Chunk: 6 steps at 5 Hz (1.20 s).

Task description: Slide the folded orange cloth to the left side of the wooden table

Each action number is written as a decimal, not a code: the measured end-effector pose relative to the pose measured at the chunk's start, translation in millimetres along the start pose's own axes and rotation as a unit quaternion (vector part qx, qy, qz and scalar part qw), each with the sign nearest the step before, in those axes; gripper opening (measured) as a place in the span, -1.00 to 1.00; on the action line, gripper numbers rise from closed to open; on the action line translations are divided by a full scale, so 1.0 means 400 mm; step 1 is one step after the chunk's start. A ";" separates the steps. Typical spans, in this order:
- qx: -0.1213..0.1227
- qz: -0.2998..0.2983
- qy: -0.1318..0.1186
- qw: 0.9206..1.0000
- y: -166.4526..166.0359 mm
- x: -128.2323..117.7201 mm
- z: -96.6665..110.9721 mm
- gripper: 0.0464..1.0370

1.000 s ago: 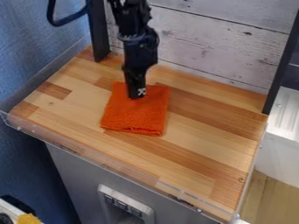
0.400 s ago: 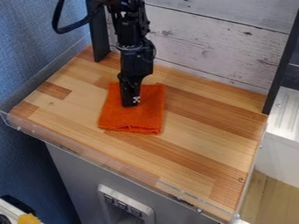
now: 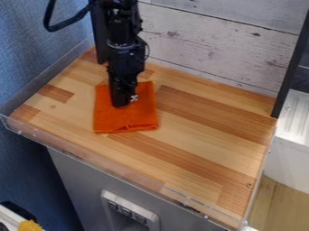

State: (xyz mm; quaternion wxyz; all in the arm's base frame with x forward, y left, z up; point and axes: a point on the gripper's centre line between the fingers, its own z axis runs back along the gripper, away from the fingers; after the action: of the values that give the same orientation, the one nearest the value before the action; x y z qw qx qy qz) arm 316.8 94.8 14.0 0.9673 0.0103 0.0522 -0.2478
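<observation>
A folded orange terry cloth (image 3: 124, 119) lies flat on the striped wooden worktop (image 3: 199, 153), toward its eleven o'clock. The black gripper (image 3: 122, 103) points down over the cloth's upper middle, its tip seen against the fabric; it is nearly closed, but I cannot tell whether it is gripping cloth. A small black-and-white patterned patch (image 3: 134, 97) shows at the tip's three o'clock. White weathered planks (image 3: 211, 49) stand at twelve to one o'clock; a pale switch panel (image 3: 105, 195) sits near six.
</observation>
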 end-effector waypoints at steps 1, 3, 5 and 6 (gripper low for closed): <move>0.011 0.066 0.000 0.998 0.019 -0.018 -0.003 -0.97; 0.029 0.176 -0.033 0.983 0.069 -0.053 0.012 -0.97; 0.012 0.238 -0.066 0.969 0.107 -0.092 0.028 -0.97; 0.002 0.255 -0.072 0.964 0.126 -0.109 0.041 -0.97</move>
State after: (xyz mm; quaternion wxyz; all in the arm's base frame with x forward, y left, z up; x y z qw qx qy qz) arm 304.8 159.2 34.7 0.9997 0.0073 -0.0221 0.0065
